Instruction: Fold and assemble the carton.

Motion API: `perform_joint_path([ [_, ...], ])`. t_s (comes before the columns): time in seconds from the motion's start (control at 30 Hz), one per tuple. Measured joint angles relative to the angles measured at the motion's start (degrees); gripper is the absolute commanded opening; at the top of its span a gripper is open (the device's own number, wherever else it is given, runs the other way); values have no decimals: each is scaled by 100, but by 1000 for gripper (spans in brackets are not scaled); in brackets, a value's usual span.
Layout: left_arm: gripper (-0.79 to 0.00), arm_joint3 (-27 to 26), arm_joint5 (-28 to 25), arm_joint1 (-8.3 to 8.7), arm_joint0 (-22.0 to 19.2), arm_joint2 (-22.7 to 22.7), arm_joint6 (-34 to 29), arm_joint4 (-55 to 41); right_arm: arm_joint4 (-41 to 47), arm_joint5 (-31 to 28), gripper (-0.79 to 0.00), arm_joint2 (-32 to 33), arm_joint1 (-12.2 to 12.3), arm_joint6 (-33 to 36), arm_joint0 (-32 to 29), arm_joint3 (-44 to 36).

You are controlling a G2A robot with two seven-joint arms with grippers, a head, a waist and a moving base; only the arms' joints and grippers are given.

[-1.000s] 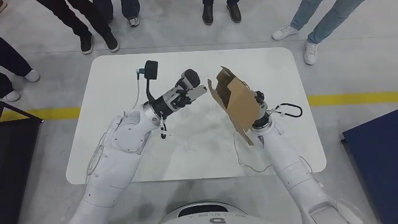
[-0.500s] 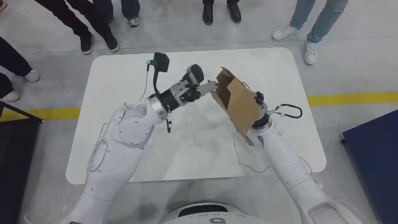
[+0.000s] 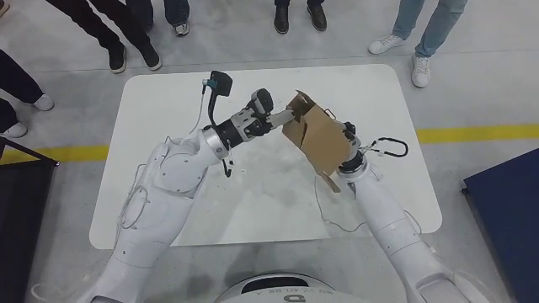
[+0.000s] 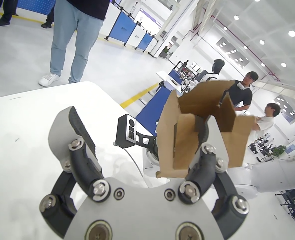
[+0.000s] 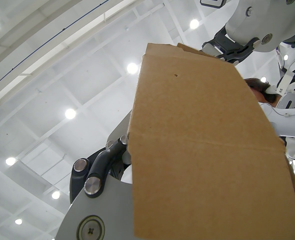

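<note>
Brown carton aloft, long axis slanting out from the clamped right gripper, flapped open end at the left gripper, fingers spread (one pad touching a flap).

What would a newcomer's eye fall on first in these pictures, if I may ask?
The brown carton, half opened with its flaps standing out, is held up above the middle of the white table. The right gripper clamps it from the robot's right. The left gripper, jaws open, has one finger tucked in among the flaps at the carton's other side.
</note>
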Motion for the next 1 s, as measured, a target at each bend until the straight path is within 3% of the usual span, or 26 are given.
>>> perform_joint_path([
  [0.67,-80,288,92,24,-324,327,-322,180,-216,4,-785,-21,-51,-46,85,17],
  [0.9,0,275,-91,32,-361,314,-94,108,-221,-8,-785,-25,-74,-66,118,52],
  [1.0,0,224,-252,52,-287,194,85,-4,-194,-14,-785,-2,-81,-61,127,75],
])
